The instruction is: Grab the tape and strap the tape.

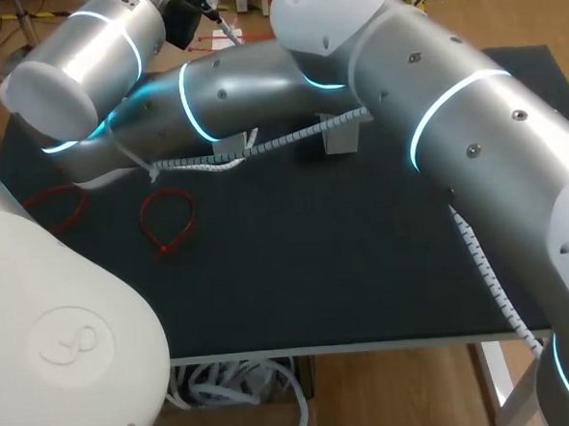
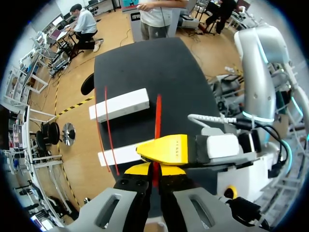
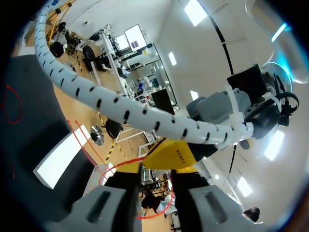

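The bench [image 1: 317, 269] has a matt, dark, cloth-like cover. The red tape [image 2: 158, 116] looks like thin, smooth plastic. The left arm [image 1: 239, 95] and right arm [image 1: 472, 115] show satin silver metal.

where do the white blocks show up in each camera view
Head view: one white rectangular block at mid-table, under the right arm; a second partly visible to its left.
Left wrist view: two, far and near, ahead of the left gripper, shut on a red strap.
Right wrist view: two, on the table ahead of the right gripper, off to one side.
Shared landmark: the black table top.
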Controlling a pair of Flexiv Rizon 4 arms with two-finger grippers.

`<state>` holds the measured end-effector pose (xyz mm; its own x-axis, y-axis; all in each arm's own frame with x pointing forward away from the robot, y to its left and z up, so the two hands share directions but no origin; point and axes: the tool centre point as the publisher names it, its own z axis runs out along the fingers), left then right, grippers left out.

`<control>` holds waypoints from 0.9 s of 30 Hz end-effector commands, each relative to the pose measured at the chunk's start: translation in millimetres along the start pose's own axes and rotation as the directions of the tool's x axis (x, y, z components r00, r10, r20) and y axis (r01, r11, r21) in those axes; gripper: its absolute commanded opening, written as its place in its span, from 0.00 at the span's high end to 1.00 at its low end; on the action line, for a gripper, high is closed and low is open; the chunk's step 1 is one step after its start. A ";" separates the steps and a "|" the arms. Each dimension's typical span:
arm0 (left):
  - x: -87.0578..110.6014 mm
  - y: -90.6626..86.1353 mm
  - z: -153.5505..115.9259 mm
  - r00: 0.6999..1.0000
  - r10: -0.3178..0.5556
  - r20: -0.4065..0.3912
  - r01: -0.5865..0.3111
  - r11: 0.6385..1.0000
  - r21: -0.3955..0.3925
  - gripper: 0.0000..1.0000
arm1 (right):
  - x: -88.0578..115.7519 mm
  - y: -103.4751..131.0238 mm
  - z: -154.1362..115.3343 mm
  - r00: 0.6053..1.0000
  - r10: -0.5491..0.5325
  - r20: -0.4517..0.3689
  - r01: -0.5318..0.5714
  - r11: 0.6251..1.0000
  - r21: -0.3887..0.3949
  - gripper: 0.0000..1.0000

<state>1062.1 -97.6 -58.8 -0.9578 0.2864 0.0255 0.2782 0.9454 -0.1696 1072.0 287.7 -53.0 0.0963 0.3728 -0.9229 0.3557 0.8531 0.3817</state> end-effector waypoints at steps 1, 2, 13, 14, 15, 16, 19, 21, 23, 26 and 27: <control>0.8 -1.1 -0.4 1.000 0.000 0.000 0.000 1.000 -0.004 1.00 | -3.4 -0.8 -0.3 1.000 -0.002 -0.011 0.002 1.000 -0.001 0.74; 0.8 -1.1 -0.4 1.000 0.000 0.000 0.000 1.000 -0.004 1.00 | -3.4 -1.0 -0.4 1.000 -0.001 -0.012 0.001 1.000 -0.002 0.73; 0.8 -1.1 -0.4 1.000 0.000 0.000 0.000 1.000 -0.004 1.00 | -4.8 -6.9 -1.7 1.000 0.005 -0.021 -0.005 1.000 -0.011 0.72; 0.8 -1.1 -0.4 1.000 0.000 0.000 0.000 1.000 -0.004 1.00 | -5.2 -7.7 -2.4 1.000 0.007 -0.027 -0.007 1.000 -0.017 0.73; 0.8 -1.1 -0.4 1.000 0.000 0.000 0.000 1.000 -0.004 1.00 | -5.5 -8.0 -3.0 1.000 0.007 -0.029 -0.008 1.000 -0.020 0.72; 0.8 -1.1 -0.4 1.000 0.000 0.000 0.000 1.000 -0.004 1.00 | -6.0 -8.7 -4.4 0.999 0.011 -0.032 -0.012 1.000 -0.026 0.73; 0.8 -1.1 -0.4 1.000 0.000 0.000 0.000 1.000 -0.004 1.00 | -5.6 -10.9 -6.6 0.999 0.018 -0.050 -0.020 0.999 -0.037 0.72; 0.8 -1.1 -0.4 1.000 0.000 0.000 0.000 1.000 -0.004 1.00 | -5.3 -12.3 -8.1 0.998 0.023 -0.064 -0.026 0.998 -0.050 0.74; 0.8 -1.1 -0.4 1.000 0.000 0.000 0.000 1.000 -0.004 1.00 | -5.2 -13.6 -9.6 0.997 0.029 -0.073 -0.034 0.998 -0.061 0.77; 0.8 -1.1 -0.4 1.000 0.000 0.000 0.000 1.000 -0.004 1.00 | -6.3 -17.1 -11.1 0.995 0.040 -0.086 -0.047 0.996 -0.078 0.77; 0.8 -1.1 -0.4 1.000 0.000 0.000 0.000 1.000 -0.004 1.00 | -6.6 -18.1 -11.3 0.995 0.042 -0.089 -0.049 0.996 -0.081 0.77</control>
<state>1061.9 -98.4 -59.0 -0.9578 0.2864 0.0253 0.2783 0.9457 -0.1682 1061.9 286.4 -55.9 0.0598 0.4288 -0.9014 0.3092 0.8507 0.4251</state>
